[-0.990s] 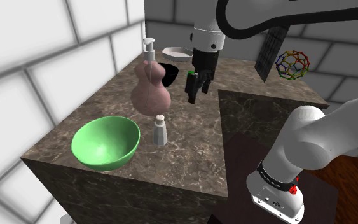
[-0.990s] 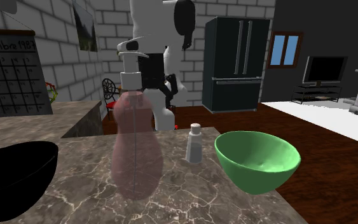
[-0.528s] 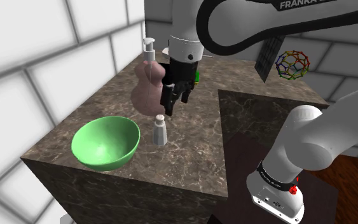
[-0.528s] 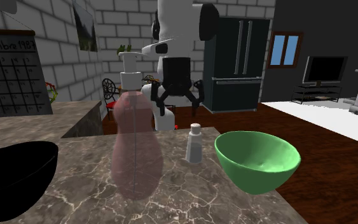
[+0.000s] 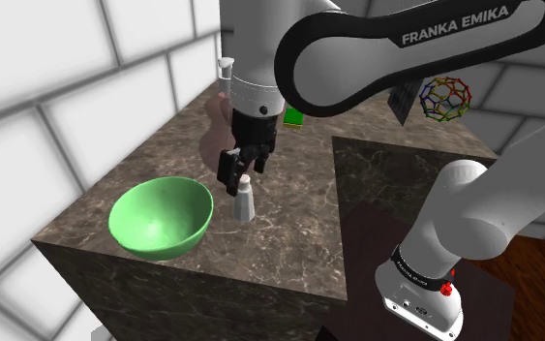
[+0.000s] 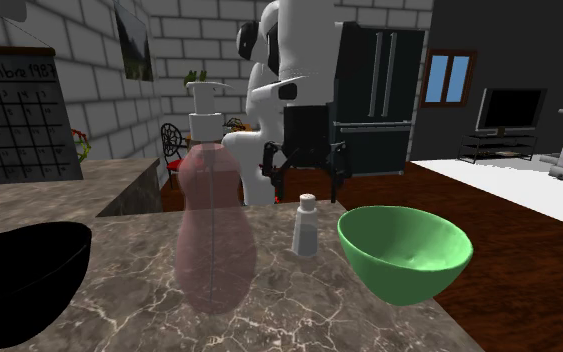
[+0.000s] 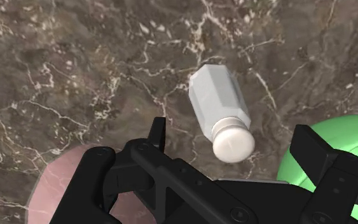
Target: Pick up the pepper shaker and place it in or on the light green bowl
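The pepper shaker [image 5: 245, 201] is a small pale grey bottle with a white cap, standing upright on the marble counter [image 5: 289, 218]. It also shows as the shaker [image 6: 305, 226] and the shaker [image 7: 221, 113]. The light green bowl [image 5: 161, 217] sits beside it, on the shoulder view's left, also seen as the bowl [image 6: 404, 251] and the bowl [image 7: 352, 129]. My black gripper [image 5: 238, 175] hangs open just above the shaker's cap. In the second exterior view the gripper [image 6: 305, 184] has its fingers spread on either side above the cap, touching nothing. The gripper [image 7: 233, 135] holds nothing.
A tall pink soap dispenser [image 6: 214, 232] stands close behind the shaker, partly hidden by my arm as the dispenser [image 5: 217, 145]. A black bowl [image 6: 19, 280] is on the counter. A green block [image 5: 293, 117] lies at the back, and a wire ball [image 5: 445, 97] lies beyond the counter.
The gripper has travelled from the back of the counter toward the shaker and come down, now hovering right over its cap. Shaker, bowl and dispenser have not moved.
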You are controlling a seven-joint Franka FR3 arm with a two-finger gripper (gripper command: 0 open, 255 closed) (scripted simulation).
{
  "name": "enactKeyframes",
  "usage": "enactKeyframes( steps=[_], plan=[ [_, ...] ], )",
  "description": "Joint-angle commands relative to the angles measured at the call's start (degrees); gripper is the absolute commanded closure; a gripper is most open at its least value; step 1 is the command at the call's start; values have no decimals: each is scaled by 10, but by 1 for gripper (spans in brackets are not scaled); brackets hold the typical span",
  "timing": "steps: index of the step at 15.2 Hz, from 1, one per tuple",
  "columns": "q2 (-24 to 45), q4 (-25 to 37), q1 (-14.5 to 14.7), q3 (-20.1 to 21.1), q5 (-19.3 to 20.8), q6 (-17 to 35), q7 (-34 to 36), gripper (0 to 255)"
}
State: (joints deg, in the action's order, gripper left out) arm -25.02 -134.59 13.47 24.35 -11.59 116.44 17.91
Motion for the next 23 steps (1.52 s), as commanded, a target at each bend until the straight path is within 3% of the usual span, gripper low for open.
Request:
enactKeyframes(
  steps=[1, 3, 11, 12, 23],
  plan=[
    [7, -10, 0, 4, 0, 17, 1, 0],
    [15, -23, 0, 8, 0, 38, 2, 0],
    [15, -23, 0, 8, 0, 38, 2, 0],
    [15, -23, 0, 8, 0, 38, 2, 255],
    [10, -11, 0, 5, 0, 22, 2, 255]
  ],
)
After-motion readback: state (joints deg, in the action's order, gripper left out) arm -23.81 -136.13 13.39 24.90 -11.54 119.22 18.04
